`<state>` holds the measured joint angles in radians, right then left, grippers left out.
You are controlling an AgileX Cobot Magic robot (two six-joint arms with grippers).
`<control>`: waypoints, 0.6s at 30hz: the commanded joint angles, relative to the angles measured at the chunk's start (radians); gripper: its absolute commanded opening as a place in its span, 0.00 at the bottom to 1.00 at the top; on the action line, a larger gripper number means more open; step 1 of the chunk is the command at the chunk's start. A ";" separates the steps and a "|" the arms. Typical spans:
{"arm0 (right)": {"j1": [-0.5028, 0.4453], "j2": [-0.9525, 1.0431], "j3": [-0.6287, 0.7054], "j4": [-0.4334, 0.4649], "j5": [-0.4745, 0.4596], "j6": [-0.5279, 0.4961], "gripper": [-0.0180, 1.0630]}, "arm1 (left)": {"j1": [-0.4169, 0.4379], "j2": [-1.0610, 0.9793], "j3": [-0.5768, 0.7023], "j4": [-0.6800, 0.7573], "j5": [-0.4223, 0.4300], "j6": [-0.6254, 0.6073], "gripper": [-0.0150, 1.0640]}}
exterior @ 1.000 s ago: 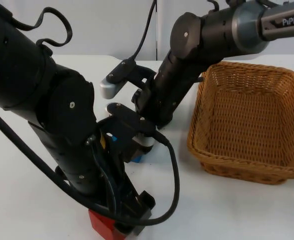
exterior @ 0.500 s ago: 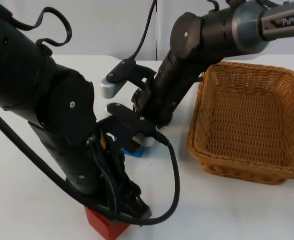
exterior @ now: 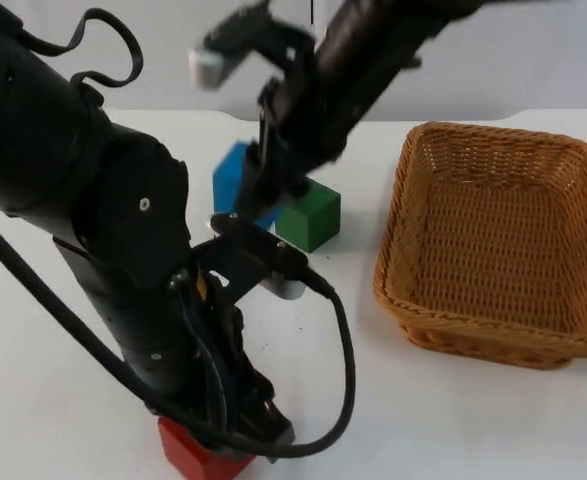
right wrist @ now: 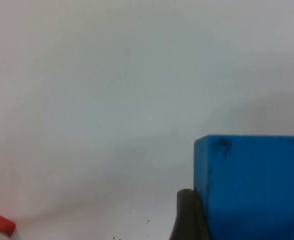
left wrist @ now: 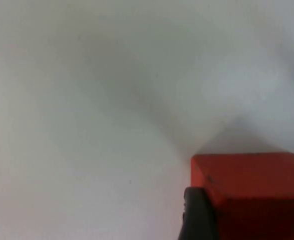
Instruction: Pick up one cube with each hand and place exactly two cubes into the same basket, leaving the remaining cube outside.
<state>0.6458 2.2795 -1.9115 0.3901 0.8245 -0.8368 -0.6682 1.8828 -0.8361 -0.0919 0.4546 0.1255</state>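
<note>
My left gripper (exterior: 221, 452) is low at the table's front edge, shut on a red cube (exterior: 191, 450). The left wrist view has that red cube (left wrist: 252, 192) beside a black fingertip (left wrist: 198, 215), with its shadow on the white table. Raised over the table's middle, my right gripper (exterior: 255, 192) is shut on a blue cube (exterior: 230, 176). In the right wrist view the blue cube (right wrist: 254, 182) sits against a fingertip (right wrist: 187, 216), well above the table. A green cube (exterior: 310, 214) rests on the table just right of the blue one. The wicker basket (exterior: 473, 342) has nothing in it.
The basket stands at the right side of the table, its near left corner (exterior: 388, 292) close to the left arm's cable loop. The bulky left arm (exterior: 93, 220) covers much of the table's left half. A grey partition wall (exterior: 153, 50) closes the far edge.
The right arm has risen and swung back with the blue cube, uncovering the green cube beneath it. The left gripper and red cube have barely shifted, slightly leftward.
</note>
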 commanded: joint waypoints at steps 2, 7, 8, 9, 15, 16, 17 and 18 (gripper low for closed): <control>0.004 -0.072 -0.004 -0.003 0.019 -0.006 0.01 | -0.006 -0.029 0.002 -0.003 0.058 0.000 0.01; 0.004 -0.135 -0.004 -0.004 0.025 -0.005 0.01 | -0.006 -0.118 0.002 -0.005 0.062 -0.004 0.01; 0.004 -0.152 -0.004 -0.006 0.026 0.003 0.01 | -0.006 -0.146 0.002 -0.005 0.062 -0.009 0.01; 0.004 -0.152 -0.004 -0.006 0.026 0.003 0.01 | -0.006 -0.146 0.002 -0.005 0.062 -0.009 0.01; 0.004 -0.222 -0.004 -0.051 0.063 0.065 0.01 | -0.006 -0.289 0.002 -0.005 0.086 -0.015 0.01; 0.004 -0.238 -0.004 -0.064 0.070 0.083 0.01 | -0.006 -0.301 0.002 -0.005 0.087 -0.015 0.01; 0.004 -0.243 -0.004 -0.068 0.072 0.089 0.01 | -0.006 -0.323 0.002 -0.005 0.092 -0.015 0.01; 0.004 -0.255 -0.004 -0.078 0.084 0.112 0.01 | -0.006 -0.342 0.002 -0.005 0.093 -0.015 0.01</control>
<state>0.6458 2.0556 -1.9115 0.3297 0.8894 -0.7583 -0.6682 1.5800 -0.8342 -0.0919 0.5388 0.1176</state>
